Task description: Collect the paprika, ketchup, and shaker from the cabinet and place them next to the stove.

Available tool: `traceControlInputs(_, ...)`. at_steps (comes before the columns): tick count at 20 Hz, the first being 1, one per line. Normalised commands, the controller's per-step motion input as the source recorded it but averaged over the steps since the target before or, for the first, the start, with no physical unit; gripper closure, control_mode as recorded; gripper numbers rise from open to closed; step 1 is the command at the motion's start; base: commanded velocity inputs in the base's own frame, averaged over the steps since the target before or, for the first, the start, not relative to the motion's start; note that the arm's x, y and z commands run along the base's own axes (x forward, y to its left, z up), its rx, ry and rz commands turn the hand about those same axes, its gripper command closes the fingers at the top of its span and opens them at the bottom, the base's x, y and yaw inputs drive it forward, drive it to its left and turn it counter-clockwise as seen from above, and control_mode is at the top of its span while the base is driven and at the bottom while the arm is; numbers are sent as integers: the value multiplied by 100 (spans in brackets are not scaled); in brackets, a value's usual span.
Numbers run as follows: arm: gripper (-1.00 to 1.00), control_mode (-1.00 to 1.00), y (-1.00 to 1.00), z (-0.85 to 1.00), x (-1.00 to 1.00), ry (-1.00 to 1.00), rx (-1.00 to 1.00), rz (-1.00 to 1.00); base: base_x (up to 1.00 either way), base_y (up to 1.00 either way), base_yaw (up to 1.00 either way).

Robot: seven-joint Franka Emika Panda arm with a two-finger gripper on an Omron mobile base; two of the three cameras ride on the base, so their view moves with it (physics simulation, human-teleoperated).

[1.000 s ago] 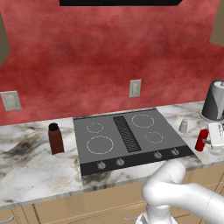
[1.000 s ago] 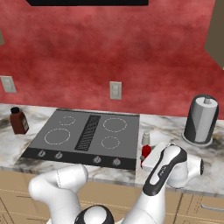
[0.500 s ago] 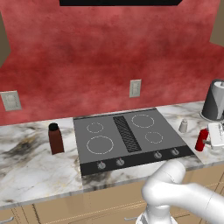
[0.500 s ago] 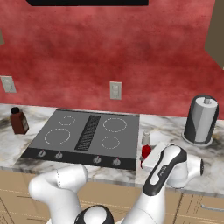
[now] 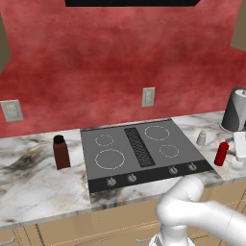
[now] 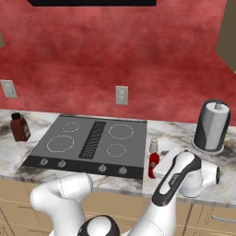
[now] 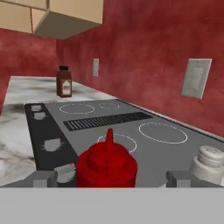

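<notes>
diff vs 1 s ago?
Nothing visibly moved. The ketchup stands right of the stove, between the open pincer fingers. Shaker and paprika unchanged on the counter.

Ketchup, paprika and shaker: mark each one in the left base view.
ketchup [image 5: 221, 153], left base view, middle of the red body.
paprika [image 5: 61, 154], left base view, front of the brown jar.
shaker [image 5: 201, 139], left base view, pale body below the cap.
</notes>
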Motion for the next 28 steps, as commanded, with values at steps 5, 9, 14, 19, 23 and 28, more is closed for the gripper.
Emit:
traceControlInputs(5, -100, -100, -5, 33, -52, -2, 1, -9, 0, 0, 0)
traceControlInputs(9, -100, -100, 1, 49, -85, -5, 0, -7, 0, 0, 0)
traceControlInputs(14, -100, -100, 34, 68, -80, -7, -2, -9, 0, 0, 0)
traceControlInputs(19, -100, -100, 77, 85, -54, -7, -9, -8, 0, 0, 0)
traceControlInputs(23, -100, -100, 92, 88, -36, -7, -12, -9, 0, 0, 0)
traceControlInputs(28, -100, -100, 93, 86, -25, -6, -14, -7, 0, 0, 0)
